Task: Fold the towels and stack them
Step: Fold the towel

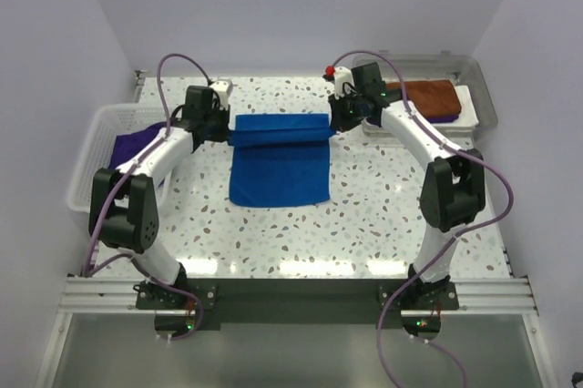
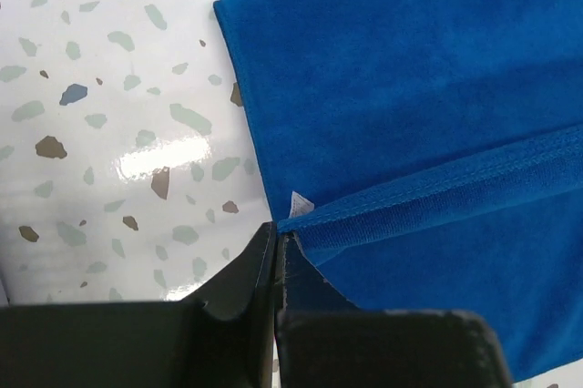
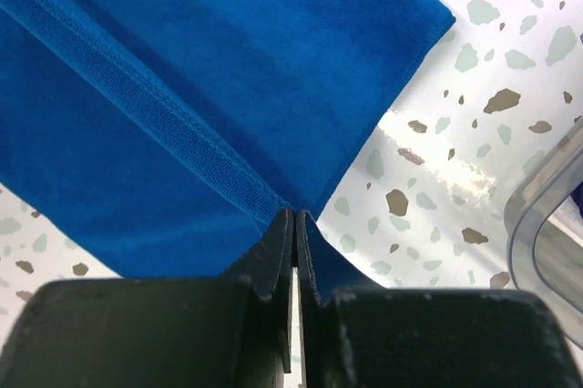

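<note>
Blue towel, spread at mid counter, is pinched at its far corners by left fingers and right fingers, first fold in hand; the lifted edge is judged to need carrying nearward, level, onto the near hem.

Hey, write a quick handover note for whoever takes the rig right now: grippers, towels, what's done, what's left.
Left gripper: shut on the far-left corner of the blue towel.
Right gripper: shut on its far-right corner.
Blue towel: mid-table, far edge lifted and curled over the flat part; fold only begun.
Brown towel: folded, in the tray, far right.
Purple towel: bunched in the basket, left.
Done: brown looks folded and placed.
Left: finish the blue fold, stack it, then probably the purple one.
</note>
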